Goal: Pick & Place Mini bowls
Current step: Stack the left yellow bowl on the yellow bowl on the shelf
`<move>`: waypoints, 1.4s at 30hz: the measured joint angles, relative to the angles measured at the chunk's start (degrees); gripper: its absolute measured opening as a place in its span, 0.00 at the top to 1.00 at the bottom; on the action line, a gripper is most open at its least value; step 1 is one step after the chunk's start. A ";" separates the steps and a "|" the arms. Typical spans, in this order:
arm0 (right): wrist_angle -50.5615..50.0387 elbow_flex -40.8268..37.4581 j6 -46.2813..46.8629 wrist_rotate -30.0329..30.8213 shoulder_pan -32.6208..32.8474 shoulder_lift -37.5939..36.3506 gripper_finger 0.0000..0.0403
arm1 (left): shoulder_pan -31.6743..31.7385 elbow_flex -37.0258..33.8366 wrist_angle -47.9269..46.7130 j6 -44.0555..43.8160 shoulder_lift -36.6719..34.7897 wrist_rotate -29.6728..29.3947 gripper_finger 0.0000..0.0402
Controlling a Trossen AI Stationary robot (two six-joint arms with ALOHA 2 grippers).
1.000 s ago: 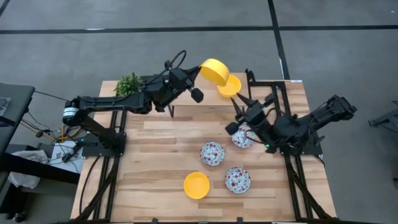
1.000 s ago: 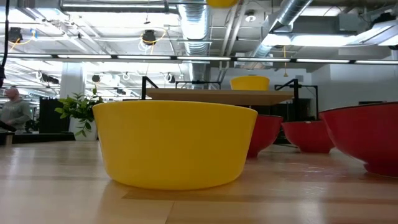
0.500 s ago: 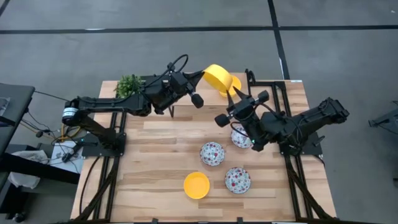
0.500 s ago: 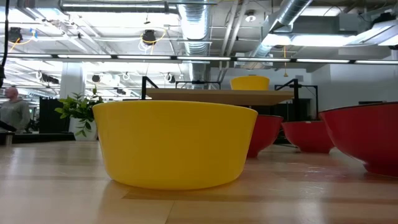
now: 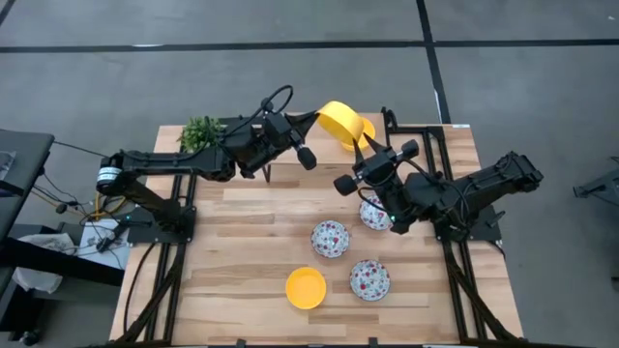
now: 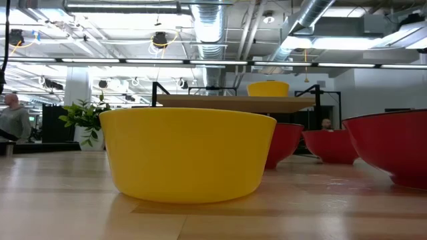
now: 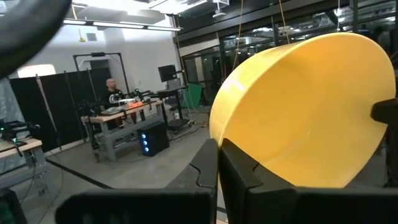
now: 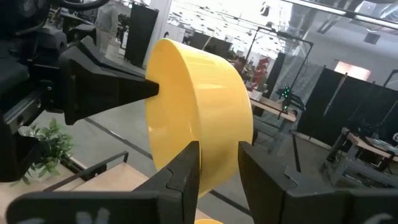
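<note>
Wooden slat table (image 5: 251, 232), grey floor (image 5: 193, 77), ceiling ducts (image 6: 213, 27), potted plant (image 5: 199, 130)

small green potted plant (image 5: 199, 130) sits at the far left corner of the wooden table (image 5: 242, 251); a person (image 6: 13, 123) stands off left in the room behind.

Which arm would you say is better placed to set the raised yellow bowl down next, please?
Probably the right. The left gripper is shut on the yellow bowl, tilted above the table's far edge. The right gripper points at the bowl with its jaws apart and holds nothing.
</note>
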 joint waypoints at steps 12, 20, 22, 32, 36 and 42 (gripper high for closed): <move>0.06 0.02 -1.01 0.65 -0.24 -0.04 0.92 | -0.01 -0.04 0.31 -0.04 0.00 -0.02 1.00; 0.17 0.01 -1.03 2.10 -0.33 -0.11 0.98 | -0.04 -0.04 0.31 -0.28 0.00 -0.13 1.00; 0.17 0.00 -1.03 2.10 -0.39 -0.11 0.98 | -0.04 -0.04 0.31 -0.28 0.00 -0.05 1.00; 0.24 0.00 -1.46 6.14 -0.36 -0.15 1.00 | -0.04 -0.07 0.46 -1.20 -0.02 5.68 0.93; 0.46 0.01 -1.48 6.17 -0.37 -0.15 1.00 | -0.05 -0.07 0.88 -1.18 -0.05 8.52 0.86; 0.46 -0.02 -1.49 5.74 -1.07 -0.57 1.00 | -2.01 -0.07 1.06 -1.16 -0.43 9.21 0.67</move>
